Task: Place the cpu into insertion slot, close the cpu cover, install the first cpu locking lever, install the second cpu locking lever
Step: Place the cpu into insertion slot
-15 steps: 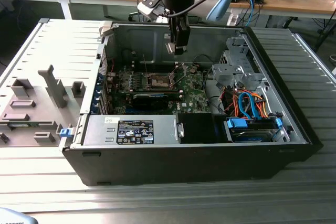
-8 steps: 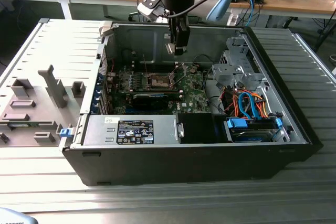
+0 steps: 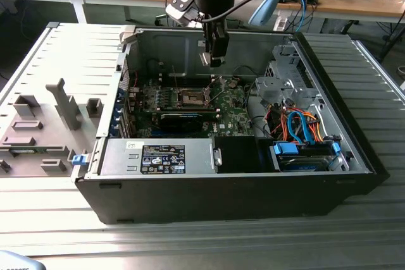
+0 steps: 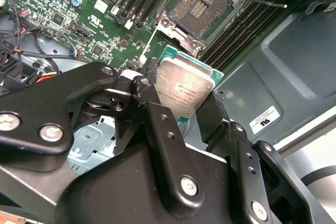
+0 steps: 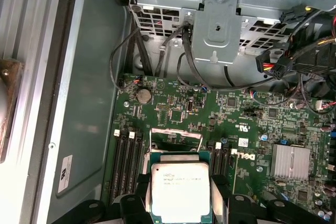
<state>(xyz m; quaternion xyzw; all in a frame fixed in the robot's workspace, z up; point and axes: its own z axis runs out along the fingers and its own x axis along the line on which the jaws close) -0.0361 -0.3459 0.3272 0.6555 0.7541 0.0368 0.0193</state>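
One cpu (image 4: 185, 90) is what you're gripping rn, pincer (image 4: 181, 102) clamped on its edges, hanging over the mobo (image 4: 86, 22), insertion slot (image 4: 200, 4) sitting bare, apart from it.

cpu (image 4: 185, 88) partly hidden behind fingers (image 4: 155, 117)

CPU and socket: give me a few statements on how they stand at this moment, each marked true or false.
1. The hand grips the CPU. True.
2. The CPU sits in the socket. False: the socket is empty with its contacts bare, and the CPU is held above the board.
3. Memory slots run along both sides of the socket. True.
4. The case is shut. False: its side is off and the inside is open to view.
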